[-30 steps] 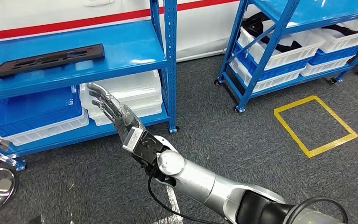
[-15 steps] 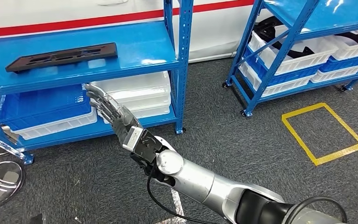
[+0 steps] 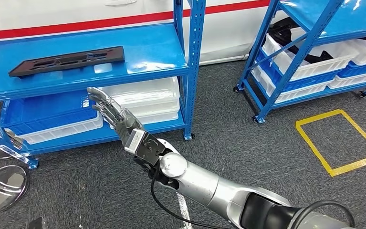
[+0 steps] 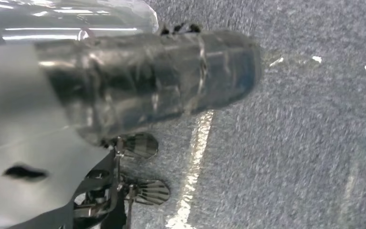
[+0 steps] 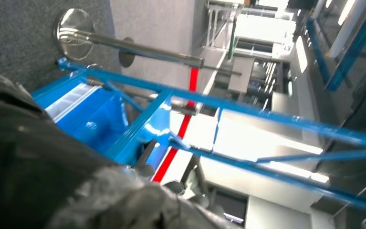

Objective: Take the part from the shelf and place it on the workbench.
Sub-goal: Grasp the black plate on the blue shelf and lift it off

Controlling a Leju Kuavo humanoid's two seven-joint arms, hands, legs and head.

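**Reaching for the part on the near shelf**

The blue shelf stood in front of the robot, with white bins and a blue bin stacked on its lower level. The part, a long flat black piece with cut-outs, lay on the shelf's upper level toward its left end, near the front edge. The right hand was raised in front of the lower level, below the part and well apart from it, fingers extended and spread, holding nothing. The left hand hung over the grey floor; whether its fingers were apart or closed I could not tell. To do the reach well, the right hand would probably need to rise above the shelf's front edge and meet the part across its narrow width, near its middle so it lifts level
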